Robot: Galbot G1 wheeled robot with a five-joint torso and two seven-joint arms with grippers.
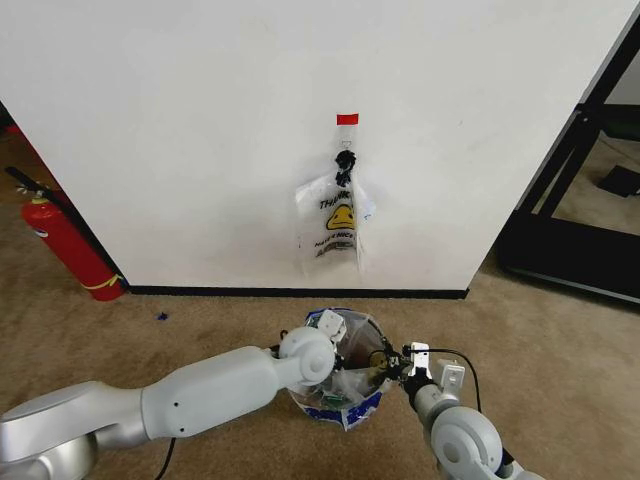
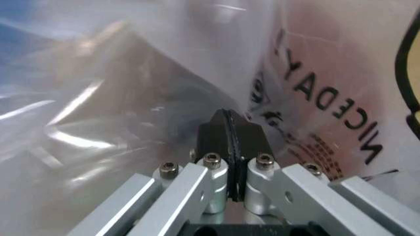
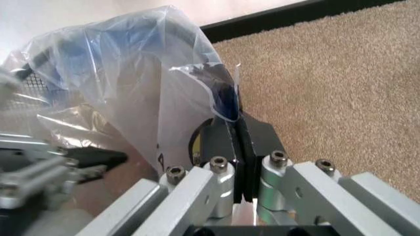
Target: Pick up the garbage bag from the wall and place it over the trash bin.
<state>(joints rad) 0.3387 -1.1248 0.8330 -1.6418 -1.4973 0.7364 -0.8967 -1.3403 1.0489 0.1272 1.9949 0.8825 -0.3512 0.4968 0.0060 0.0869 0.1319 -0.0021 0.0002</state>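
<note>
The garbage bag point(image 1: 350, 385), crinkly translucent plastic with blue patches and black lettering, is spread around the top of the trash bin point(image 1: 318, 400) on the carpet just before the wall point(image 1: 200, 120). My left gripper point(image 1: 328, 332) is at the bag's left side, and the left wrist view shows it point(image 2: 229, 123) shut on nothing, inside the bag. My right gripper point(image 1: 400, 362) holds the right side. In the right wrist view it point(image 3: 235, 123) is shut on a blue-tinted edge of the bag point(image 3: 131, 73), with the bin's dark rim point(image 3: 39, 64) showing through.
Another smiley bag point(image 1: 335, 225) hangs from a black clip point(image 1: 345, 160) under a red tape strip point(image 1: 347, 119). A red fire extinguisher point(image 1: 65, 245) leans at the left. A black frame point(image 1: 570, 200) stands at the right. Open carpet point(image 1: 560, 340) lies around the bin.
</note>
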